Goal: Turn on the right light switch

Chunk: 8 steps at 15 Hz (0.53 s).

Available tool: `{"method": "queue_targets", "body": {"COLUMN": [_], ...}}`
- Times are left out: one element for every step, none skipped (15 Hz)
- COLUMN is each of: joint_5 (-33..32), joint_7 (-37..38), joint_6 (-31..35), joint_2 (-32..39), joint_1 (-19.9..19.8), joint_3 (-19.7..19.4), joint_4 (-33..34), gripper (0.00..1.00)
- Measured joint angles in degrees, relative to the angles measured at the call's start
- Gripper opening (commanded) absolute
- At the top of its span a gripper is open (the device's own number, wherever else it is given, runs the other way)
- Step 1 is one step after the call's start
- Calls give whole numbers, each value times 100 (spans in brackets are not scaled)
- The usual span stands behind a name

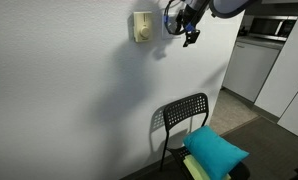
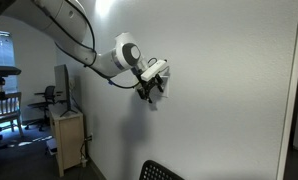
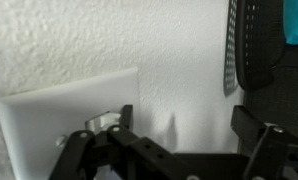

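Observation:
The right light switch [image 3: 49,115], a bright white square plate with faint grey marks, fills the lower left of the wrist view. My gripper [image 3: 187,118] is open and empty, close to the wall. Its left finger lies at the plate's right edge and its right finger is over bare wall. In both exterior views the gripper [image 1: 190,33] [image 2: 154,86] is high on the wall, and the white plate is partly hidden behind it. A cream-yellow plate [image 1: 142,27] sits on the wall to the left of the gripper.
A black metal chair [image 1: 184,118] stands against the wall below, with a teal cushion [image 1: 215,151] on it; both also show in the wrist view [image 3: 254,45]. Kitchen cabinets [image 1: 254,65] stand beyond the wall's corner. A small cabinet [image 2: 67,140] stands by the wall.

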Motion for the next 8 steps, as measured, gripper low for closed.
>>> {"method": "queue_targets", "body": {"joint_5": [-9, -9, -9, -9, -12, -28, -86, -184], "joint_7": [32, 51, 62, 68, 80, 97, 129, 191], "joint_6": [49, 77, 107, 146, 167, 171, 172, 172], "joint_2": [-1, -1, -1, -1, -1, -1, -1, -4], "joint_1": [0, 0, -1, -2, -2, 0, 6, 15], "joint_3": [-6, -9, -10, -13, -17, -18, -18, -18], "joint_4": [-23, -37, -51, -66, -75, -78, -81, -89], "gripper": [100, 100, 100, 100, 100, 100, 100, 100]}}
